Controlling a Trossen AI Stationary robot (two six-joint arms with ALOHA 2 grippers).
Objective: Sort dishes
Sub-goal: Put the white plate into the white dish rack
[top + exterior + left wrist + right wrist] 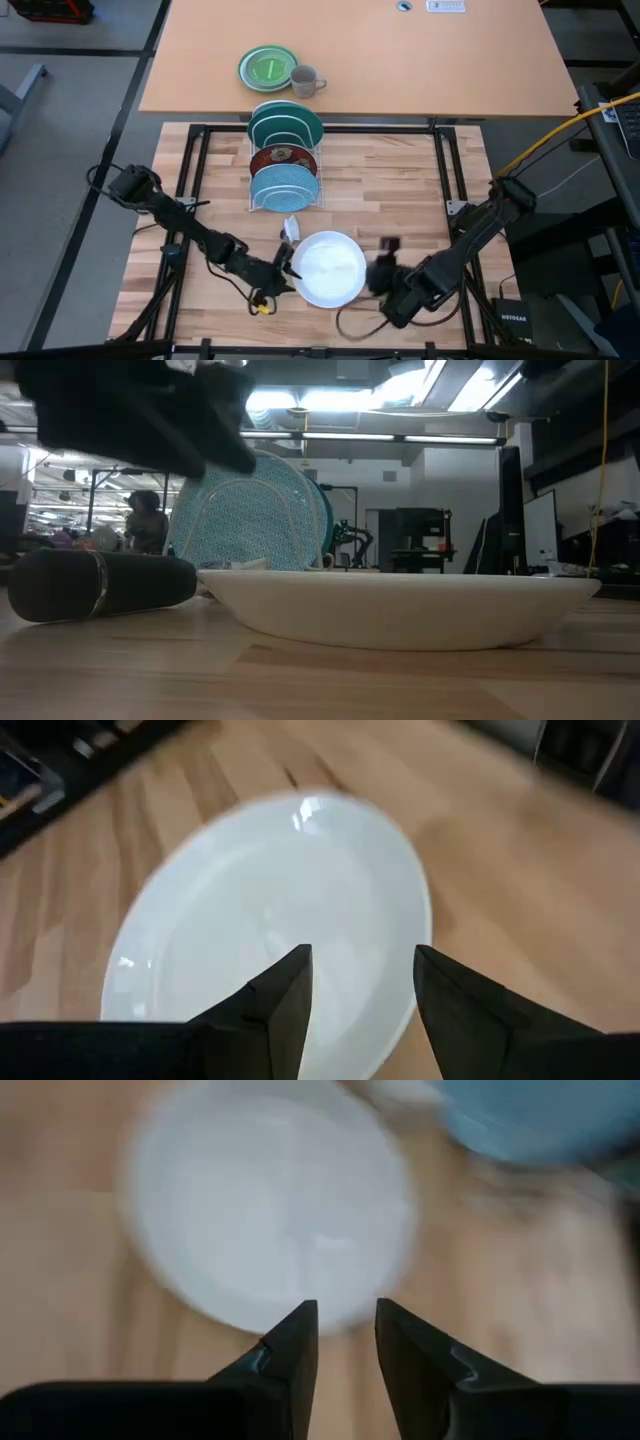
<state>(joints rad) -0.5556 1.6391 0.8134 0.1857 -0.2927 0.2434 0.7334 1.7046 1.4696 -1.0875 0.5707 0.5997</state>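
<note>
Plain white round dinner plate flat on wooden table, between my pincers. My left gripper spread over its near rim; right gripper parted, just short of opposite edge. Wire rack beyond holds teal plate, dark red patterned plate, light blue speckled plate. Step in hand, I judge: pick white one. Next: nip rim, tilt upright.

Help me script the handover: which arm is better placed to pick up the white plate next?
Left, probably. The left tool is open at the white plate rim, fingers over it in its wrist view. The right tool sits just off the opposite edge.
</note>
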